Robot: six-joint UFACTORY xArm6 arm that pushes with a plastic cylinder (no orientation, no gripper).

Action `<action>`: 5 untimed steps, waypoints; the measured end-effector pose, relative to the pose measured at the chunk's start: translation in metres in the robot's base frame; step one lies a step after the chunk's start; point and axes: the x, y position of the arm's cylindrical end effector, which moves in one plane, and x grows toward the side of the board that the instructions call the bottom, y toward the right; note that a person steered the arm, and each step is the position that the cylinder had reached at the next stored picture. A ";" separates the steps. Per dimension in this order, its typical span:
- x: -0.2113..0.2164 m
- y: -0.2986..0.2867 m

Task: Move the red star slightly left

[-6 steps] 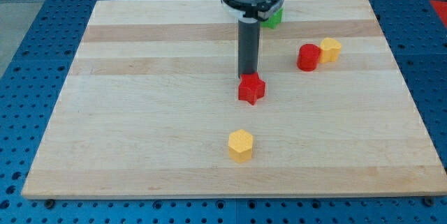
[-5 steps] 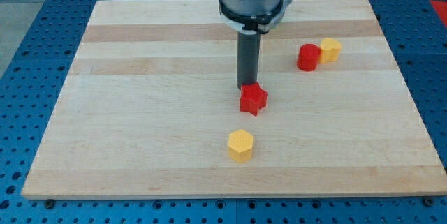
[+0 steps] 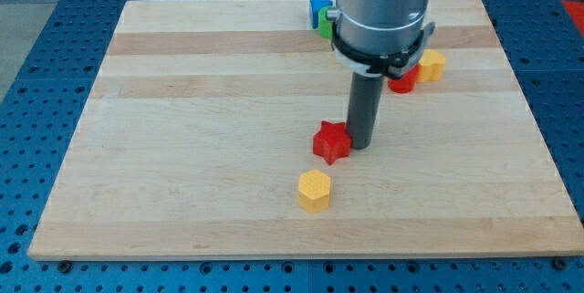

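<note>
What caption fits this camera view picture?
My tip sits at the red star's right side, ready to nudge it left.

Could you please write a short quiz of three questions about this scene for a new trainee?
1. True or false: my tip is on the view's right side of the red star.
2. Which block lies nearest below the red star in the view? A) yellow hexagonal block B) blue block C) green block
3. Fill in: the arm partly hides a red block that sits beside a ____ block at the view's right.

Key: 1 true; 2 A; 3 yellow.
</note>
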 end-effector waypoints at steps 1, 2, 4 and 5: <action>0.001 -0.017; 0.005 -0.022; -0.031 -0.016; -0.048 0.042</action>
